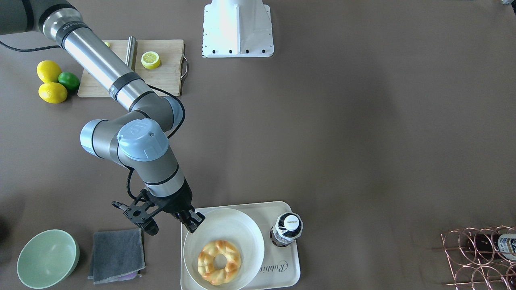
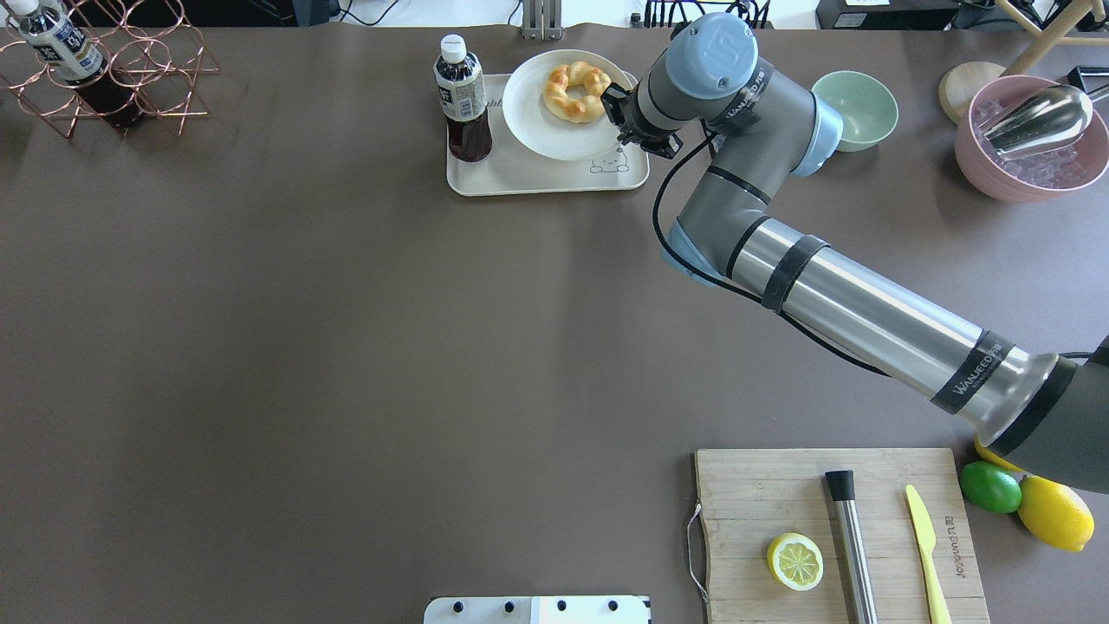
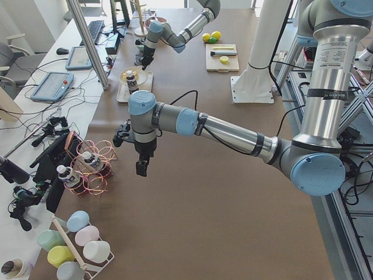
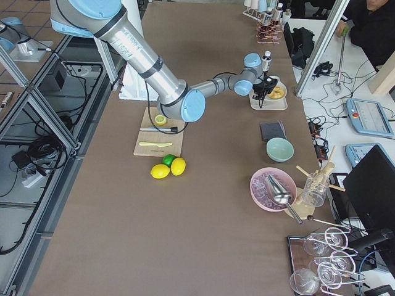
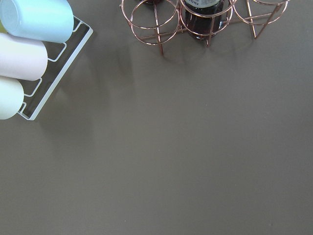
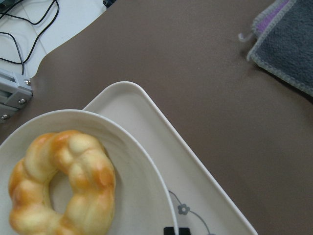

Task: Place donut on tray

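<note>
Right pincer is held at the rim of the white plate; it is clamped there. The donut is seen on that plate, itself on the tray. Placement is judged not yet finished; release of the rim, then a clean withdrawal, is called for, toward open surface, away from the bottle.

A soft sheen is shown by the donut; the plate and cream tray are seen as smooth and faintly glossy. The surface is matt, the cloth fuzzy, the board grained wood.
</note>
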Robot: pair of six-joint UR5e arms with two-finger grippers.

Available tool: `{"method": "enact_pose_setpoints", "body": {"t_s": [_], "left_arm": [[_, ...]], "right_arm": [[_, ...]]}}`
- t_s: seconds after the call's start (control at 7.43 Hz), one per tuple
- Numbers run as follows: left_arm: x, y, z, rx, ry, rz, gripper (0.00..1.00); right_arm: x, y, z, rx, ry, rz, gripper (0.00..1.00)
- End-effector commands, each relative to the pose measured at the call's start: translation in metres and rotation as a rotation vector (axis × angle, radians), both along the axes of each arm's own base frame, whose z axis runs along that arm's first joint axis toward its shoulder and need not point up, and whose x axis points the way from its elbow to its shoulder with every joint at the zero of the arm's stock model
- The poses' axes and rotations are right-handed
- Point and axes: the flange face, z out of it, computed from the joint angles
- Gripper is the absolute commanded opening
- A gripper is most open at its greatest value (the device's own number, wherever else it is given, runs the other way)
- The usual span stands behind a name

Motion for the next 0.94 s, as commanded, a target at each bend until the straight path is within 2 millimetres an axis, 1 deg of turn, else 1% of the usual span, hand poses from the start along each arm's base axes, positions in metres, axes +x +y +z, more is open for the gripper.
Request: {"method": "enact_pose_setpoints", "body": {"t_s": [0.0,0.13,0.27,0.4,0.54,0.67,0.81], "left_arm": [[-0.022,0.007,0.028,-0.001,-0.011,0.035,0.98],[-0.038,0.018,0.043,0.000,-0.014,0.048,0.98],[-0.061,0.031,0.053,-0.005,-0.016,0.021,0.98],[-0.069,0.042,0.065,-0.004,-0.018,0.035,0.98],[-0.081,0.050,0.082,-0.010,-0.018,0.047,0.98],[-0.090,0.059,0.100,-0.022,-0.017,0.059,0.98],[-0.092,0.064,0.107,-0.033,-0.015,0.056,0.98]], "right_arm": [[-0.016,0.010,0.001,0.015,0.011,0.012,0.00],[-0.018,0.011,0.000,0.018,0.011,0.012,0.00],[-0.018,0.010,0.003,0.017,0.019,0.019,0.57],[-0.016,0.009,0.002,0.027,0.024,0.032,0.99],[-0.010,0.006,-0.001,0.044,0.025,0.033,1.00],[0.017,-0.010,-0.011,0.098,0.040,0.030,1.00],[0.052,-0.019,-0.009,0.110,0.031,-0.007,1.00]]}}
